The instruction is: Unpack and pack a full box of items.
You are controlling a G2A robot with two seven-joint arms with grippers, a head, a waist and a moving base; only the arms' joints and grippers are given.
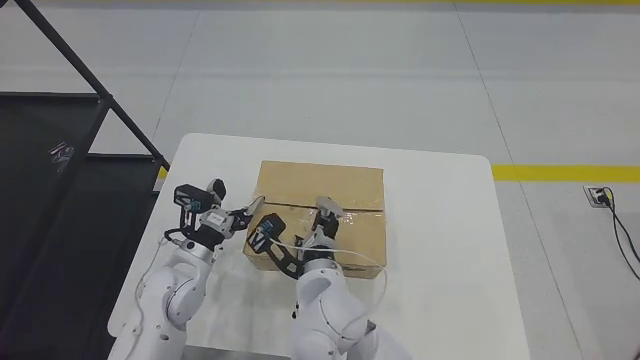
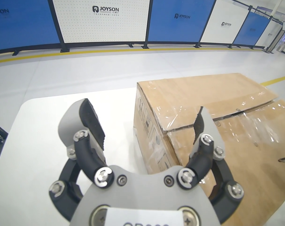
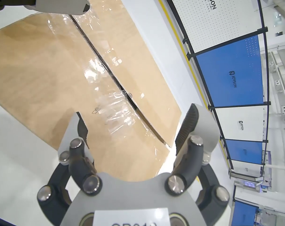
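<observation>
I see the cardboard box (image 1: 320,210) closed on the white table (image 1: 440,260), with small printed symbols (image 2: 149,121) on its side. The left gripper (image 2: 143,109) is spread wide and empty at its corner. The right gripper (image 3: 135,111) is spread wide and empty above the taped seam (image 3: 109,111).

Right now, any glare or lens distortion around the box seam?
Left wrist view: clear tape on the box throws white glints by the seam; the wall panels bow, fisheye. Right wrist view: same glints along the seam, panels curved. Top view: even light, no strong glint on the box.
</observation>
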